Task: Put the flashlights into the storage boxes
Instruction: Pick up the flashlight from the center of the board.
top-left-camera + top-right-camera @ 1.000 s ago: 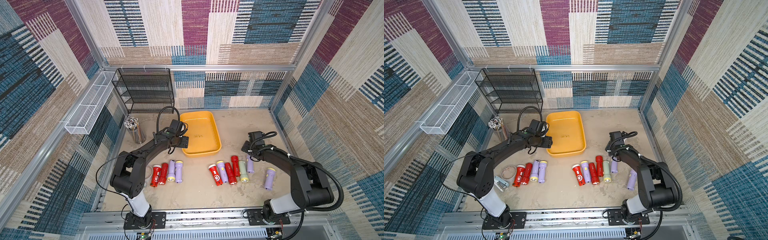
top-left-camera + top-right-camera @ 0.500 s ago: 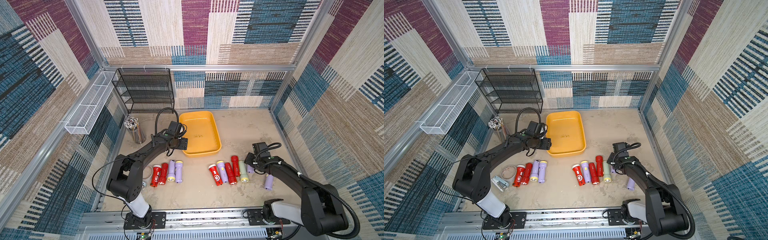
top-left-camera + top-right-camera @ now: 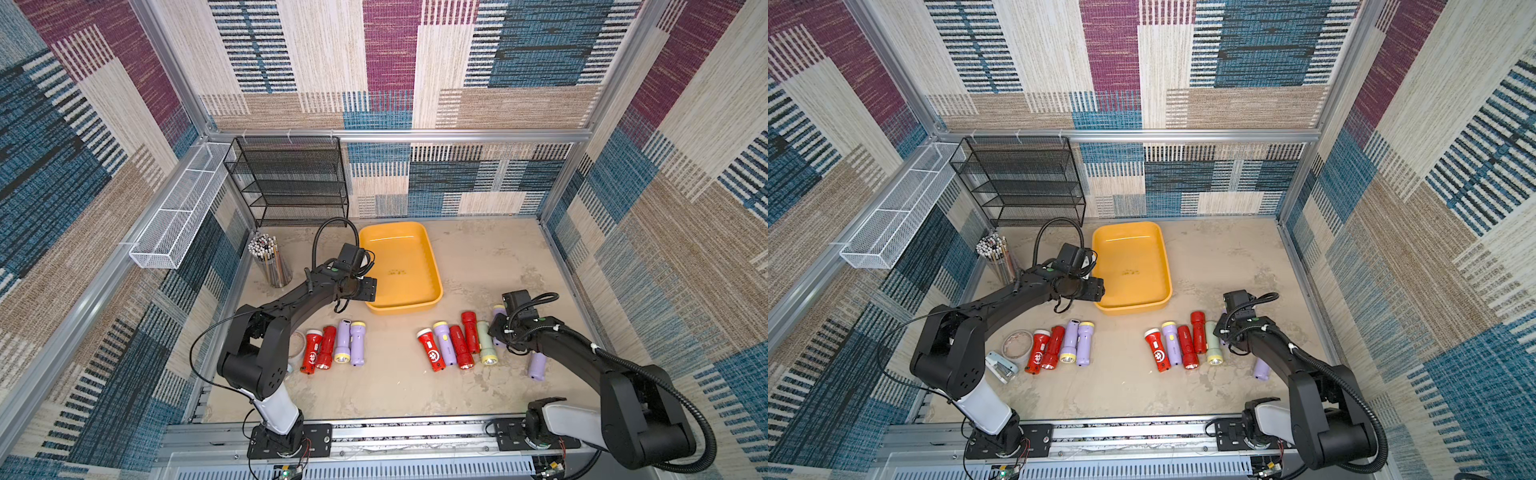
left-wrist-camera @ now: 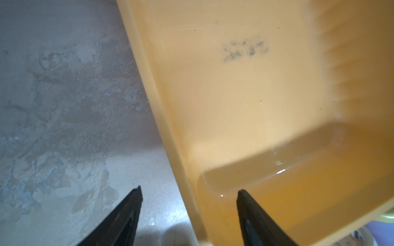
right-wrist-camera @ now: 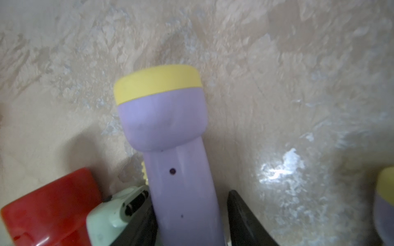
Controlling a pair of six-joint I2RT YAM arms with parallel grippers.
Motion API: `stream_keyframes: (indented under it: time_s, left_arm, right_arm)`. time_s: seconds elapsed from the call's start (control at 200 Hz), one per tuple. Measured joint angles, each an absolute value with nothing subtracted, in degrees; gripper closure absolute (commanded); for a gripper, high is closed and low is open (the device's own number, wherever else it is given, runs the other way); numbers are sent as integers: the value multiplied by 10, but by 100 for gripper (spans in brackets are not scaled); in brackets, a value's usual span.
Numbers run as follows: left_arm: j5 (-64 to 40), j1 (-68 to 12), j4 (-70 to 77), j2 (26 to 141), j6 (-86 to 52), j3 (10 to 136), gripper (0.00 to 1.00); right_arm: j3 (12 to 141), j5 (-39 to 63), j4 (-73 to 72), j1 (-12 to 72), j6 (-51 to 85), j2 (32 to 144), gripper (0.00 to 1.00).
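A round cup of pencils (image 3: 272,266) stands at the left edge of your tabletop (image 3: 478,266). Your left claw (image 4: 188,191) stands wide astride the left rim of the shallow yellow-orange plastic tray (image 3: 403,308), whose smudged dark mark (image 4: 245,50) is unreadable. Near the right edge, your right claw (image 5: 189,198) is narrow around a lilac plastic flashlight with a yellow head (image 5: 170,127), beside a pale green flashlight (image 5: 110,215). You cannot tell whether it grips. From above, the arm (image 3: 561,349) mostly hides it.

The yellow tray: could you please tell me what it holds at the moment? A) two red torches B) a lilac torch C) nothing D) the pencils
C: in both top views the yellow tray shows only its bare floor, with nothing lying in it.
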State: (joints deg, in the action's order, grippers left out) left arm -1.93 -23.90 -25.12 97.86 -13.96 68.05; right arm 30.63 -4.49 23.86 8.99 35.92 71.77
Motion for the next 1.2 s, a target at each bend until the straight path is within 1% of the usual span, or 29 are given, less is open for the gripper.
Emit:
stream_keyframes:
  time_s: [0.14,0.215,0.426,0.556,0.871,1.197]
  left_arm:
    - [-19,-239,-251,982,-140,685,26]
    - [-19,-239,-252,983,-140,688,27]
    - [-19,-239,-254,992,-139,695,27]
    - [-19,-239,-254,995,-139,695,28]
    - [-17,-239,-264,1001,-139,710,28]
    - [4,-239,-289,1051,-137,766,30]
  right_arm:
    - [307,-46,228,90,353,726,56]
    - [308,-46,226,90,350,727,58]
    - [322,-46,245,90,342,723,58]
    - [343,-52,258,90,331,719,61]
    - [409,-66,279,90,303,734,62]
    - [507,-66,282,97,282,745,62]
